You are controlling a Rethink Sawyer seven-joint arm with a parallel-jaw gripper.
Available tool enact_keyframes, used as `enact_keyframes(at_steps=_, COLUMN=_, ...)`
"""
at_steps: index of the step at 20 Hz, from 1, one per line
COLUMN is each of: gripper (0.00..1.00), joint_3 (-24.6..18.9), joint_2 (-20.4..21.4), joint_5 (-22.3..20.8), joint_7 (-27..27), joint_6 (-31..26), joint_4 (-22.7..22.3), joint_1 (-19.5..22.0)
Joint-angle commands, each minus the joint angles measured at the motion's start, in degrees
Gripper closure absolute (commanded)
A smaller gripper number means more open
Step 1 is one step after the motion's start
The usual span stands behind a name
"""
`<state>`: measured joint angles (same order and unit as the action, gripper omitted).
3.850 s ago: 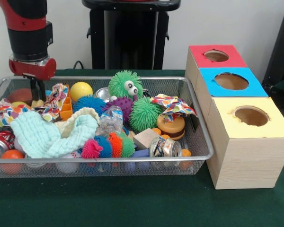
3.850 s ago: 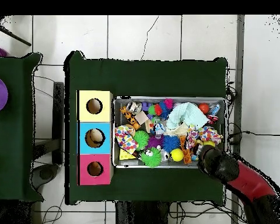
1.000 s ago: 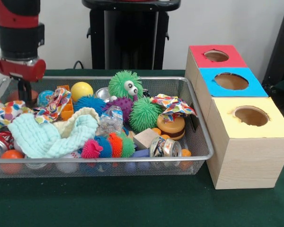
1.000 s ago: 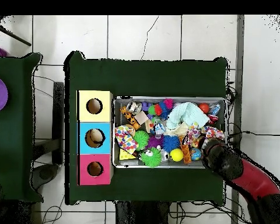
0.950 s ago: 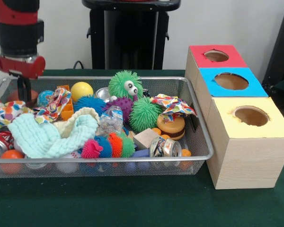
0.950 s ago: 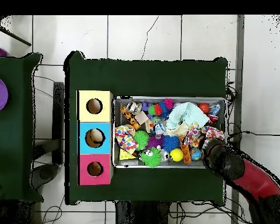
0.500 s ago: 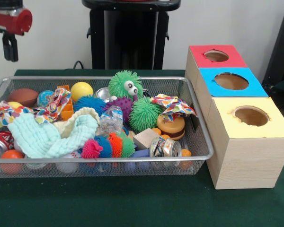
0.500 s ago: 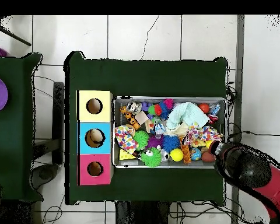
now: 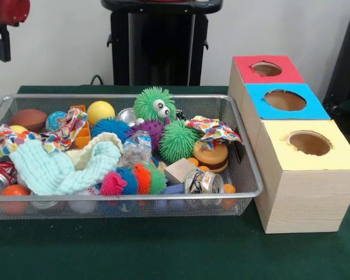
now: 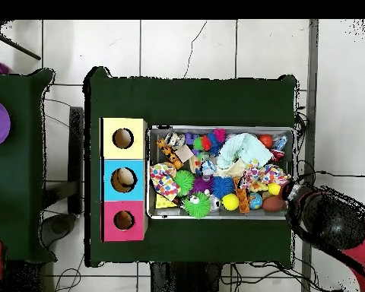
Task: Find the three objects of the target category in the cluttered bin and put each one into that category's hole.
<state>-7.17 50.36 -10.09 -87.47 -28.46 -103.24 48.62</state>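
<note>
A wire bin [image 9: 134, 196] holds a heap of toys: a brown ball [image 9: 28, 118] at its far left corner, a yellow ball [image 9: 100, 111], a green fuzzy toy with eyes [image 9: 154, 104], spiky balls, crushed cans [image 9: 203, 181] and cloths. Beside it stand three boxes with round holes, red [image 9: 245, 64], blue [image 9: 256, 96] and yellow [image 9: 280, 140]. My gripper [image 9: 0, 45] hangs high above the bin's far left corner, at the picture's top left edge, with nothing seen in it. In the overhead view only the arm [image 10: 330, 222] shows, just outside the bin [image 10: 220, 128].
A pale blue cloth [image 9: 52, 166] and patterned cloth strips [image 9: 213, 129] cover parts of the heap. Something tan lies inside the blue box's hole [image 10: 124, 179]. A black stand [image 9: 157, 44] rises behind the bin. A second green table [image 10: 18, 167] stands beside this one.
The gripper rose out of the bin's far left corner to the top edge. The brown ball it stood over now shows whole and stays in the bin.
</note>
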Motion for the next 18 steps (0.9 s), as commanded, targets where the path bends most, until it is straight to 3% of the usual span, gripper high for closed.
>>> enact_keyframes(at_steps=1, gripper=1.00, joint_3=-6.0, joint_2=-6.2, joint_5=1.3, joint_7=-4.6, joint_6=4.4, joint_4=-3.7, joint_1=1.2)
enact_keyframes(at_steps=10, gripper=1.00, joint_3=-7.1, joint_2=-10.9, joint_5=1.6, joint_7=-7.7, joint_6=11.4, joint_4=-4.3, joint_1=1.1)
enact_keyframes(at_steps=18, gripper=1.00, joint_3=-7.8, joint_2=-15.6, joint_5=1.4, joint_7=-7.5, joint_6=14.6, joint_4=-1.1, joint_1=1.3)
